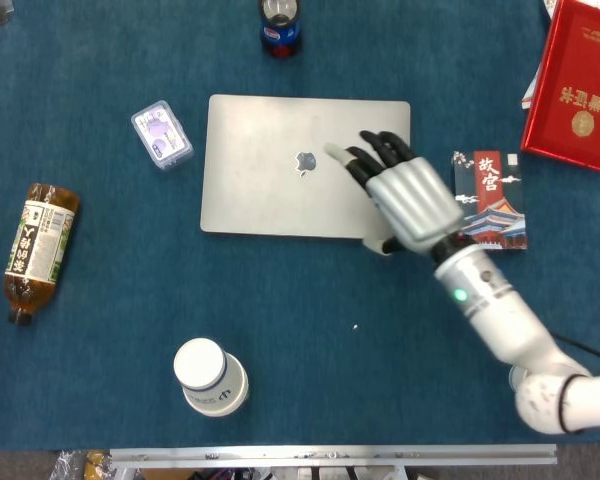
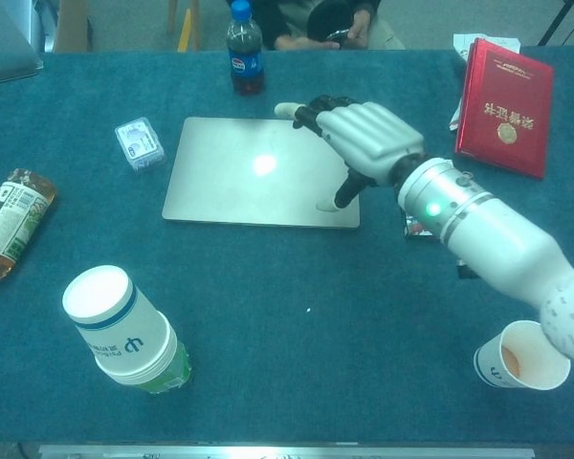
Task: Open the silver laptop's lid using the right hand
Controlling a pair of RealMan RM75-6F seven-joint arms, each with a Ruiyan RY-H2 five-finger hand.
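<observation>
Head view shows your right hand [image 1: 405, 200] spread, holding nothing, above the right half of the silver laptop [image 1: 280, 165], thumb down near its front right edge. The laptop lies closed and flat mid-table, with a patterned booklet [image 1: 492, 195] just beside it on the right.

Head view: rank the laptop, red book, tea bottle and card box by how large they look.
1. laptop, clearly largest.
2. red book, though the frame edge cuts it off.
3. tea bottle.
4. card box, smallest.
All lie flat on the table, so nearness to the camera hardly skews this.
</observation>
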